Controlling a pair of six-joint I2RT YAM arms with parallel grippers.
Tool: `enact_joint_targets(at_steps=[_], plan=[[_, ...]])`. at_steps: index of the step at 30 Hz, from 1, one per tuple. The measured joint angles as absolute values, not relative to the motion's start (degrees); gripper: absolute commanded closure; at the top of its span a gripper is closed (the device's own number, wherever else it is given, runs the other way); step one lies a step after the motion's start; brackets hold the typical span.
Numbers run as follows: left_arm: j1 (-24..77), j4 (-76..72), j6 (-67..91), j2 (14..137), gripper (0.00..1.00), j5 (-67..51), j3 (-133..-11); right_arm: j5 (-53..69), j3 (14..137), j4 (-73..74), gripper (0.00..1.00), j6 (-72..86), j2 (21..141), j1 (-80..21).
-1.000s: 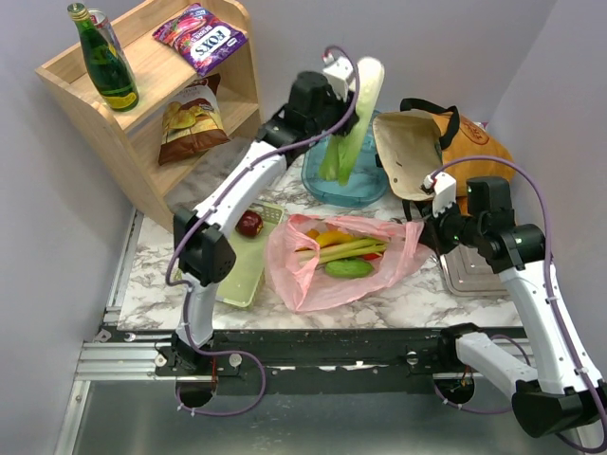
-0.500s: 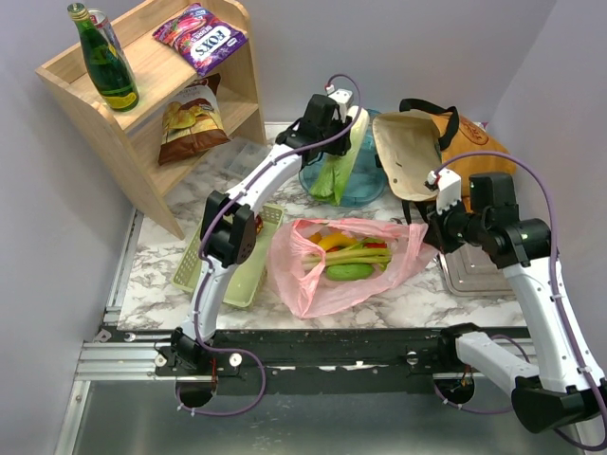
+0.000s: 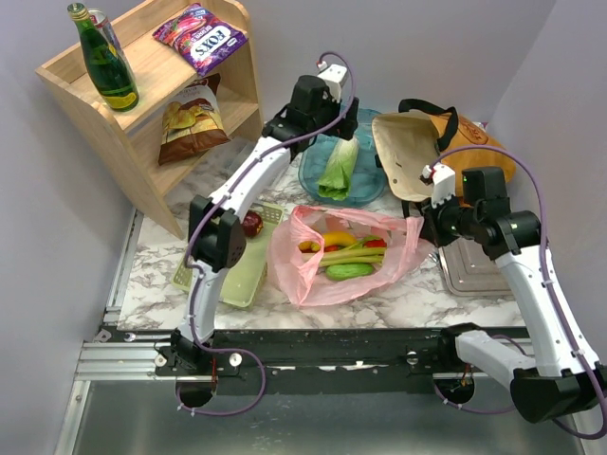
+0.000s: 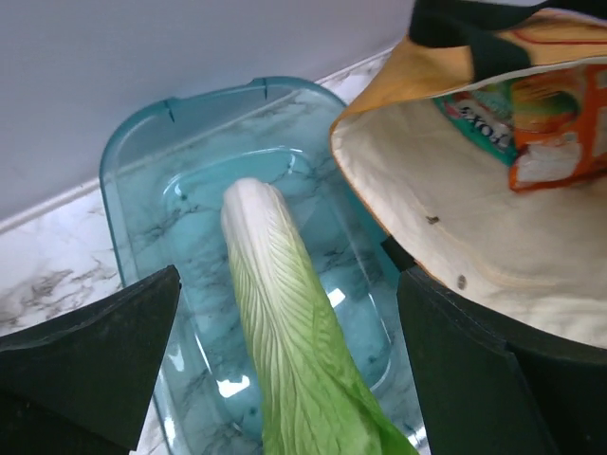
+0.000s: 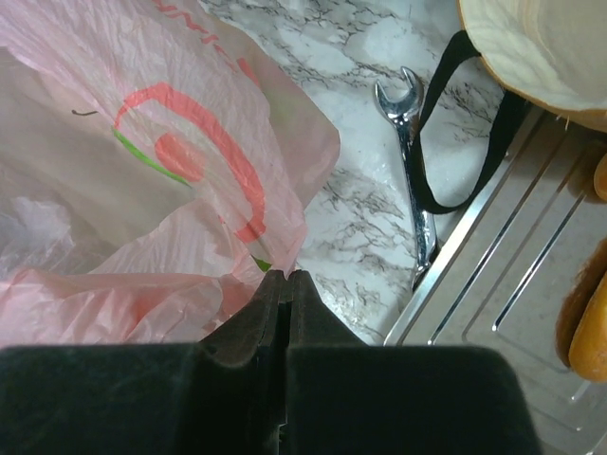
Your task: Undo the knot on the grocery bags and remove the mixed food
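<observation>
left gripper [image 4: 294, 374]: jaws wide over leafy vegetable [image 4: 280, 303] in teal tray [image 4: 142, 161] | right gripper [image 5: 286, 277]: pinching pink plastic bag [image 5: 142, 152] edge | packet [image 3: 199, 38] on upper-left shelf [image 3: 142, 55] reads FOX'S

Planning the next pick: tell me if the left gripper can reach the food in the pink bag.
Probably yes: the left gripper is open, the pink bag gapes upward, food exposed, nothing between them.

Left claw [image 4: 289, 318] opened; leafy vegetable [image 3: 338, 171] dropped from upright hold, now lying in teal tub [image 4: 204, 100]
</observation>
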State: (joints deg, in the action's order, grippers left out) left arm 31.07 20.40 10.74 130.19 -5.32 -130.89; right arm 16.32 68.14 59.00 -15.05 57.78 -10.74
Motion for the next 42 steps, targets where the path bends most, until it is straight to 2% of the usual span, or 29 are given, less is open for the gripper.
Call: enact_joint_targets(at_steps=[5,9,11,14,16,17,21,24,25,27,30,36,39,42], plan=[[31.03,19.07,7.51,116.01,0.01,-10.41,-121.73,17.54,67.55,56.01,0.99,-15.09,59.51,-10.74],[30.94,15.33,1.17,95.09,0.03,-24.95,-104.40,18.63,67.22,54.33,0.99,-15.11,59.42,-10.74],[31.83,13.58,-3.55,84.73,0.15,-31.99,-96.25,19.20,66.89,53.63,0.99,-15.20,59.00,-10.74],[36.21,14.59,-13.61,74.96,0.39,-38.24,-87.15,20.53,66.26,53.54,0.99,-16.16,58.02,-10.74],[42.04,16.43,-20.32,69.71,0.49,-40.69,-82.56,21.76,65.91,53.69,0.99,-17.30,57.28,-10.74],[44.07,17.39,-22.98,68.90,0.51,-40.86,-80.66,22.22,65.73,53.76,0.99,-17.91,56.93,-10.74],[52.03,21.19,-32.77,71.46,0.58,-36.56,-70.52,23.49,63.88,55.05,0.99,-21.37,55.44,-10.76],[54.59,22.65,-35.38,76.90,0.59,-32.16,-64.86,23.53,62.26,56.77,0.99,-23.75,55.18,-10.74],[54.89,22.44,-35.62,79.20,0.58,-30.09,-62.63,23.53,61.91,57.10,0.99,-24.47,55.18,-10.74],[55.02,22.26,-35.75,81.95,0.48,-27.16,-60.29,23.49,61.49,57.78,0.99,-25.91,55.18,-10.74],[55.29,20.88,-35.79,86.26,0.29,-21.69,-59.33,23.35,61.06,58.72,0.99,-27.62,55.18,-10.76],[55.64,16.12,-36.95,93.06,0.25,-10.55,-59.33,23.03,59.90,60.12,0.99,-29.10,54.72,-10.74],[55.64,15.55,-37.32,95.46,0.32,-6.90,-59.53,22.98,59.81,60.40,0.99,-29.43,54.24,-10.74],[55.66,16.03,-37.41,98.13,0.52,-4.49,-60.64,22.79,59.81,60.51,0.99,-29.47,53.74,-10.74]])
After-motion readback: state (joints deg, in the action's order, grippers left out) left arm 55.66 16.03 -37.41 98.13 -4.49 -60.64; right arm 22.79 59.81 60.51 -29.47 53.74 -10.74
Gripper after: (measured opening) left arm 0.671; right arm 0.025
